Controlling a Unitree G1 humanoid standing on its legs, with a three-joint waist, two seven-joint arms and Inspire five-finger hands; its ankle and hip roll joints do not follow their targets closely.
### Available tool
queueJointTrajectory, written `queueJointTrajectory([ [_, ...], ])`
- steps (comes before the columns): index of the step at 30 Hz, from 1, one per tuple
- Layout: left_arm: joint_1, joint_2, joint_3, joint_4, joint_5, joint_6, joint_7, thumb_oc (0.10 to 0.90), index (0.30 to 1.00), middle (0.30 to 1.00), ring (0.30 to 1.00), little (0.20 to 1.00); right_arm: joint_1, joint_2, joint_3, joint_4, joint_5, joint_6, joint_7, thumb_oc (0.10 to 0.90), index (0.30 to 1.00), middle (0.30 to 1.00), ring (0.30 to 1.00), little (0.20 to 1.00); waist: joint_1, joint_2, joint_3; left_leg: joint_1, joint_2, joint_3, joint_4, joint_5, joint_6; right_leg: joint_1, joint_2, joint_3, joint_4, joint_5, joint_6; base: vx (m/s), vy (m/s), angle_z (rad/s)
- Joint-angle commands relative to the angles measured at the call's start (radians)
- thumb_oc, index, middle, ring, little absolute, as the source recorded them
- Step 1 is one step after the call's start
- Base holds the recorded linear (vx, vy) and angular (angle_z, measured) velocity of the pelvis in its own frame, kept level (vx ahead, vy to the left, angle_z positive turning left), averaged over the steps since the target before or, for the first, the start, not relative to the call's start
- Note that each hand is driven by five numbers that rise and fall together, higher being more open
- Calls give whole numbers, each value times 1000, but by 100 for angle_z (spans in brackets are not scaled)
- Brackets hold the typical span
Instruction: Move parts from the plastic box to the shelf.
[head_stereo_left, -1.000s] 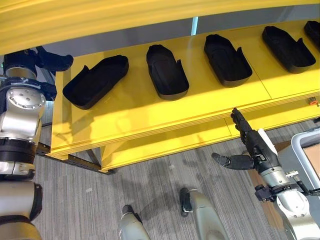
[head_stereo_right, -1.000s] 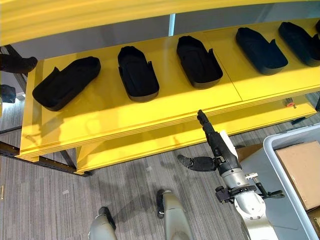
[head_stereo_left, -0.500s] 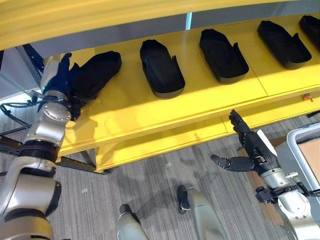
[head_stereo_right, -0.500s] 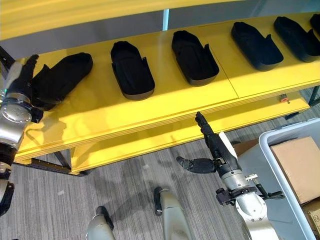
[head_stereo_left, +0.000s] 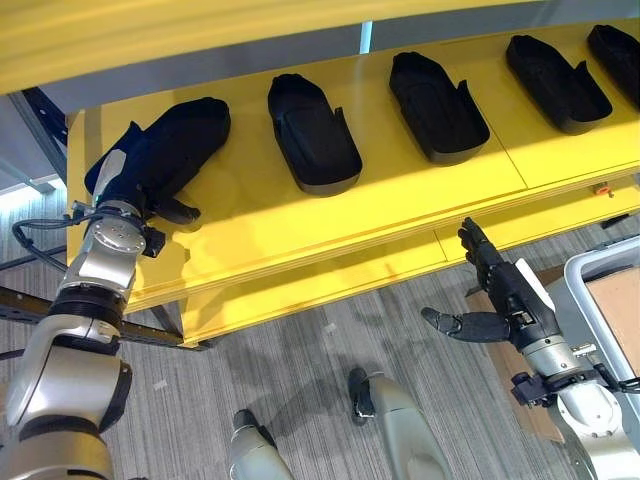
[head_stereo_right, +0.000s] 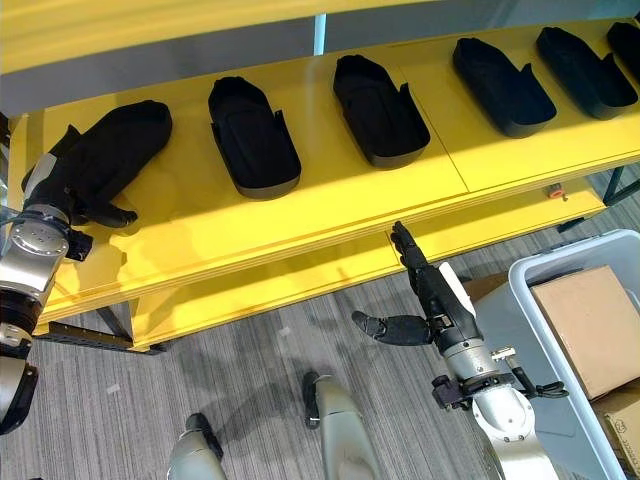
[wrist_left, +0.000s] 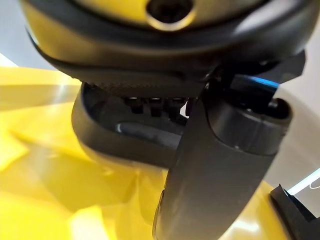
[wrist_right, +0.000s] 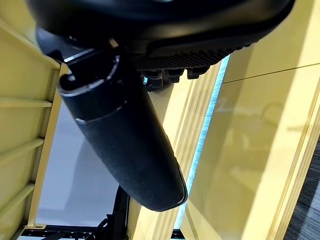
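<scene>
The left hand (head_stereo_left: 135, 195) sits at the left of the frame on the yellow shelf board (head_stereo_left: 400, 190), resting over the near end of the leftmost black moulded plastic part (head_stereo_left: 175, 150). Its thumb (head_stereo_left: 178, 211) sticks out along the board beside the part; the fingers lie on or behind the dark part, so I cannot tell whether they grip it. In the left wrist view the thumb crosses in front of a dark curved rim with yellow board behind.

The right hand (head_stereo_right: 425, 300) hangs at lower centre-right, below the shelf's front edge and over the grey carpet floor (head_stereo_right: 250, 380). Its fingers are straight and together, pointing up toward the edge, thumb spread sideways, holding nothing.

Along the board, further black shell-shaped parts lie in a row: a second (head_stereo_left: 313, 135), a third (head_stereo_left: 437, 94), a fourth (head_stereo_left: 556, 70) and a fifth (head_stereo_left: 615, 48) at the upper right corner.

At lower right stands the grey plastic box (head_stereo_right: 520, 290), holding a brown cardboard carton (head_stereo_right: 585, 325).
</scene>
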Motion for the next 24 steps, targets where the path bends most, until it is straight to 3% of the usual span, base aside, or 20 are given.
queueJointTrajectory([
  [1,-50,17,67,-24,-35,-31,15,900,1000,1000,1000,1000,-52,-21,-41,-141,56,-112,-25,900,1000,1000,1000,1000,-12,13,-76,-64,19,-8,42,17,56,52,-59,57,-45,45,117,0,0,0],
  [24,-101,17,10,97,42,22,-116,900,1000,1000,1000,1000,-45,-18,-49,-143,79,-88,3,900,1000,1000,1000,1000,-14,20,-82,-57,20,0,41,15,53,53,-54,66,-45,51,115,-1,1,-1],
])
